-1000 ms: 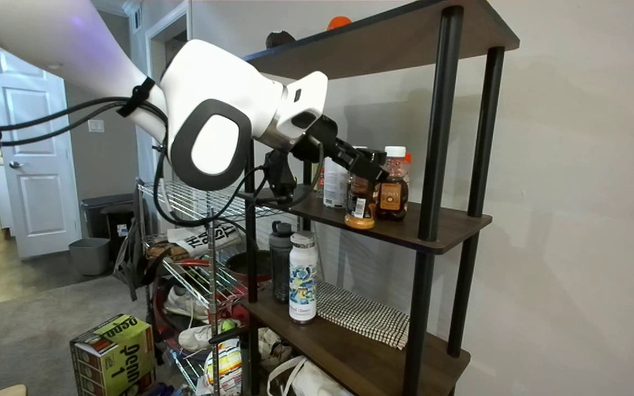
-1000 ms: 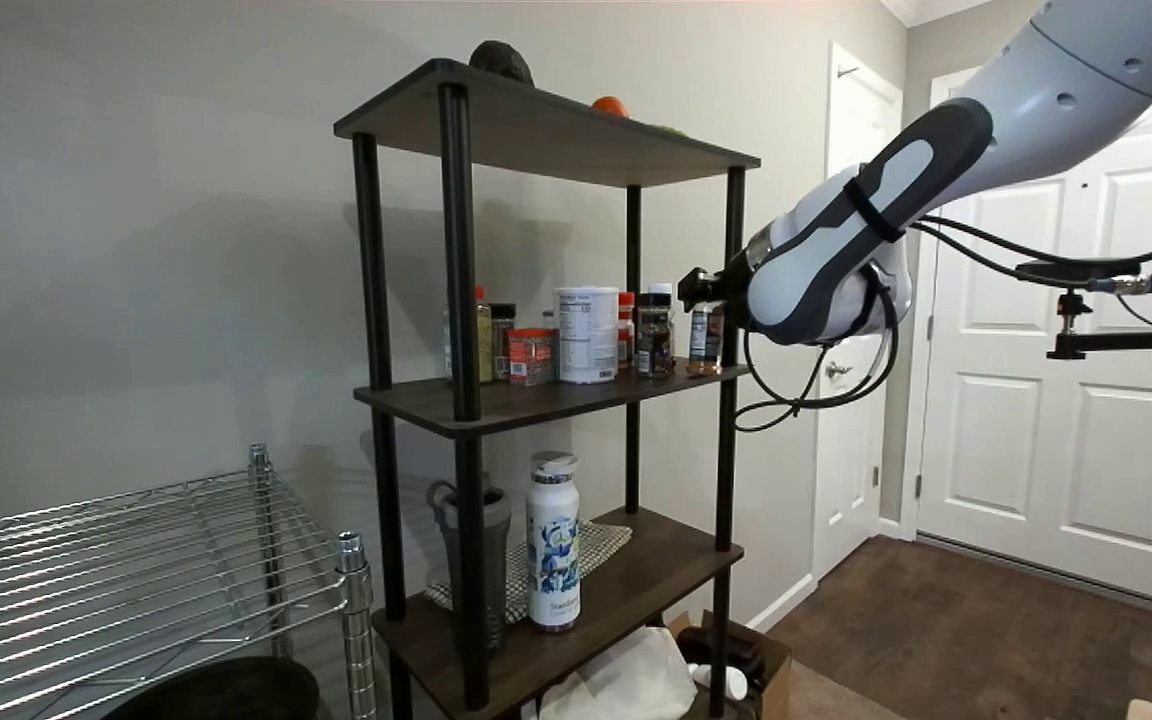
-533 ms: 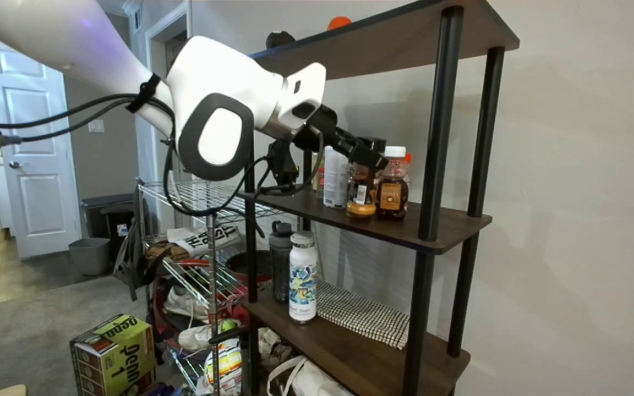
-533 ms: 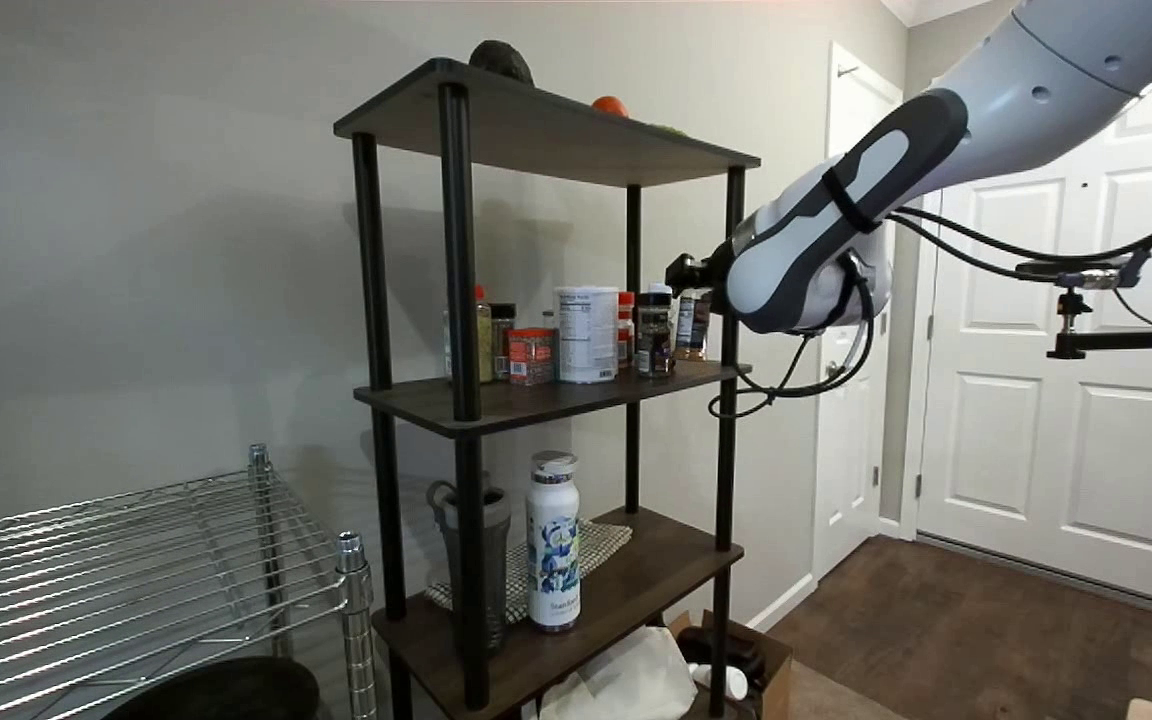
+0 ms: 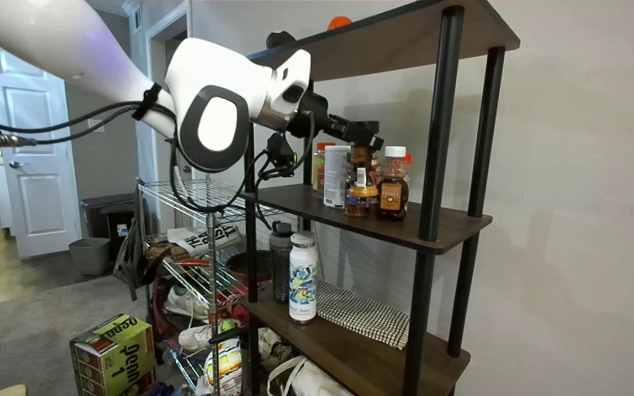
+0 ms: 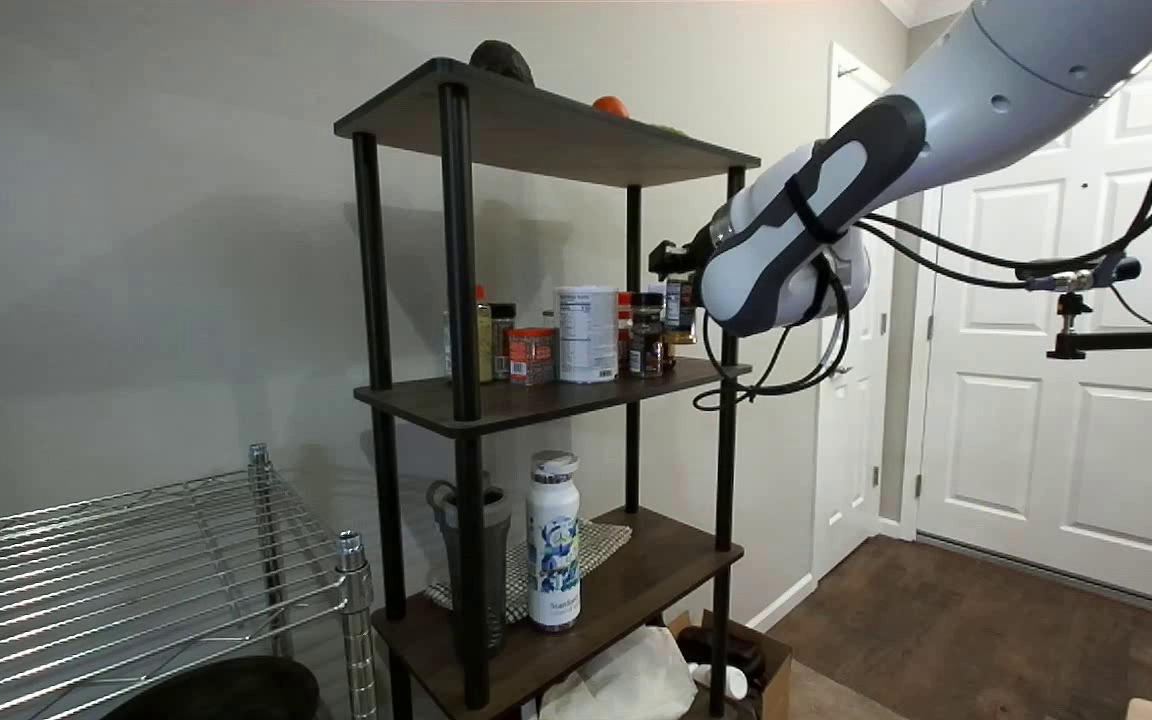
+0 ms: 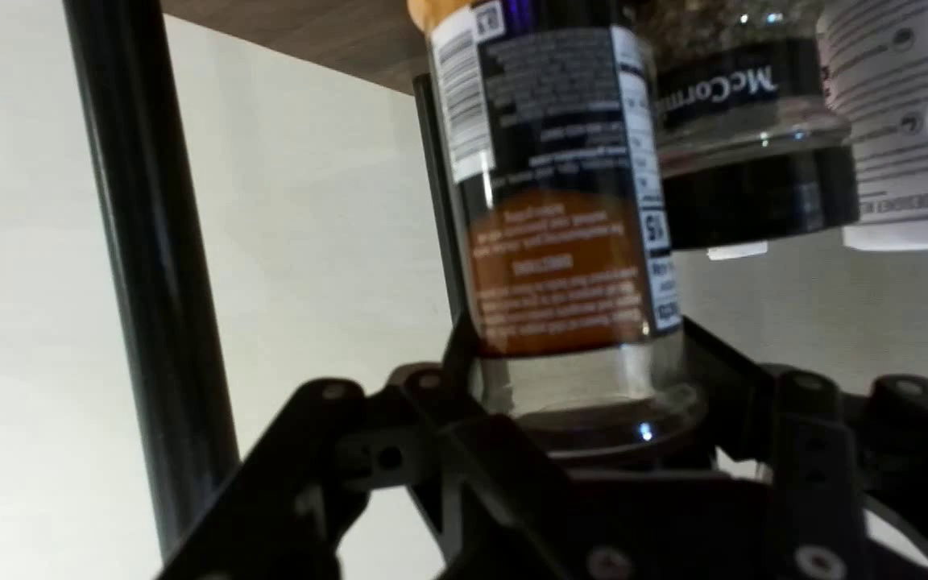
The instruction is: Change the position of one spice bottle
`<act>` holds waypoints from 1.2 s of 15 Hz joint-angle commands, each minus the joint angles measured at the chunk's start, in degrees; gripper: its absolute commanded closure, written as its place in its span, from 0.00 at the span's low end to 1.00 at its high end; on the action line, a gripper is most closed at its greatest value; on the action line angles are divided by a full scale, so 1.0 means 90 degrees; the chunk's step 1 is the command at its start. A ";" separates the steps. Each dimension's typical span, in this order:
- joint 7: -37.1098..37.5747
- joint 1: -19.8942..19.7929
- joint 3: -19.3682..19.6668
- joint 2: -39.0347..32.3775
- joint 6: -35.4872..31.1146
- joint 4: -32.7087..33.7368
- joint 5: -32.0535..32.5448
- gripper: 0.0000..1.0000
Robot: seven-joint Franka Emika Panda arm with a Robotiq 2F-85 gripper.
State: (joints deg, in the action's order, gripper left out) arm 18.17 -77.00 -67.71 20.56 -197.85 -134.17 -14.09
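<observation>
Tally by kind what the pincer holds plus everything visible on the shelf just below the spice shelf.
Spice bottle: 1, gripped in the pincer
For drinks: 2, a white patterned bottle and a dark grey bottle
Checked cloth: 1
Total: 4

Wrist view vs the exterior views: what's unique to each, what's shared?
Wrist view only: legible McCormick lettering on the black-capped bottle, and lines of fine print on the spice bottle.

Exterior views only: the patterned water bottle, the checked cloth and the robot's white arm.

Both: the gripper holding the spice bottle, the white canister, black shelf posts.
</observation>
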 commanded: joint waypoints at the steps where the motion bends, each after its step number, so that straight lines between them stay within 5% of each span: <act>1: 0.0400 -0.0805 -0.0831 0.0647 0.0000 0.0075 -0.0174 0.67; 9: 0.0510 -0.1516 -0.1828 0.1121 -0.0004 0.0271 -0.0990 0.67; 18: 0.1277 -0.1619 -0.1916 0.1161 -0.0005 0.0437 -0.1788 0.67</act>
State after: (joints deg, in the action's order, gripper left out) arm 27.72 -92.00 -85.00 31.41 -197.89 -131.30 -28.66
